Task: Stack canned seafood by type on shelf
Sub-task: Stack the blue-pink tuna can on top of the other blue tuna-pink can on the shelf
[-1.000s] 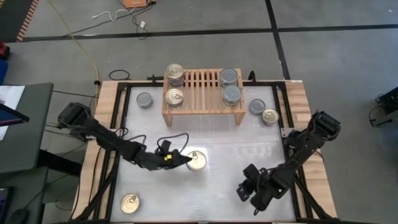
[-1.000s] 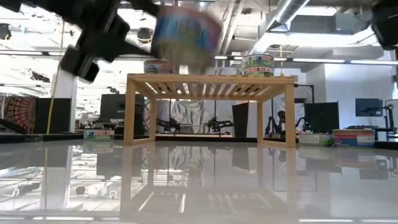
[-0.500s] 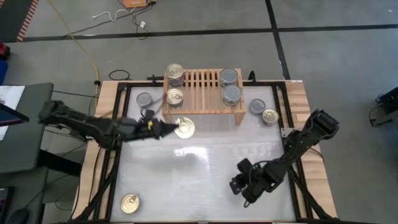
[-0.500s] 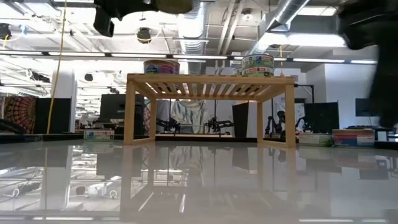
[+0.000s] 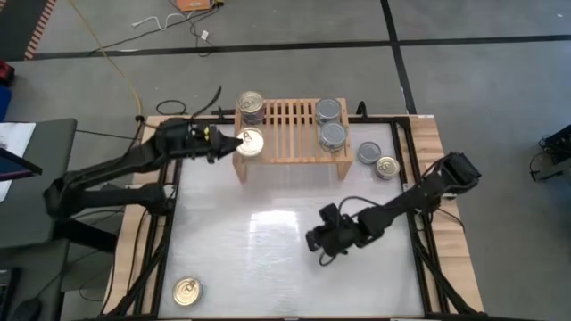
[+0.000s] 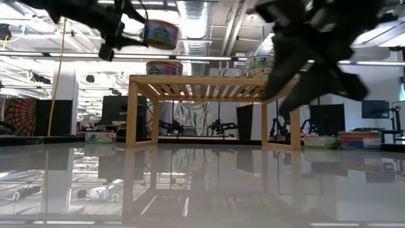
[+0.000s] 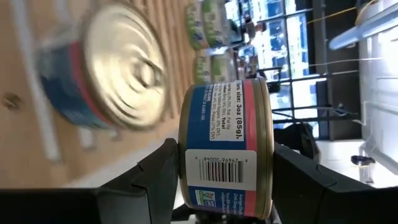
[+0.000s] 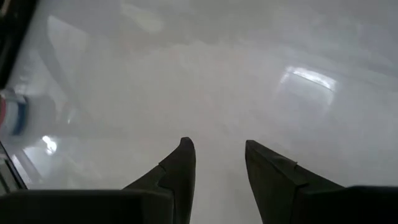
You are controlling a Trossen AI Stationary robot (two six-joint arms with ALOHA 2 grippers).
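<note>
- A lone gold-topped tin (image 5: 186, 290) lies flat on the table's (image 5: 268, 267) near left corner, well apart from everything else
- The left gripper (image 5: 234, 143) reaches in from the left to the shelf's (image 5: 290, 147) left end; its fingers (image 7: 152, 174) clasp a blue-and-pink labelled tin (image 7: 225, 148) by its flat ends; in the low view this held tin (image 6: 159, 33) hangs above the shelf top, over another tin (image 6: 164, 67) that stands there
- A gold-topped tin (image 5: 251, 103) stands at the shelf's far left corner; two silver-topped tins (image 5: 330, 111) (image 5: 333, 135) stand one behind the other at its right end
- A silver-topped tin (image 5: 368, 152) and a gold-topped tin (image 5: 386, 167) rest on the table just right of the shelf, touching or nearly so
- The right gripper (image 5: 314, 241) hangs over the bare middle of the table, right of centre; its fingers (image 8: 180, 165) are parted and hold nothing
</note>
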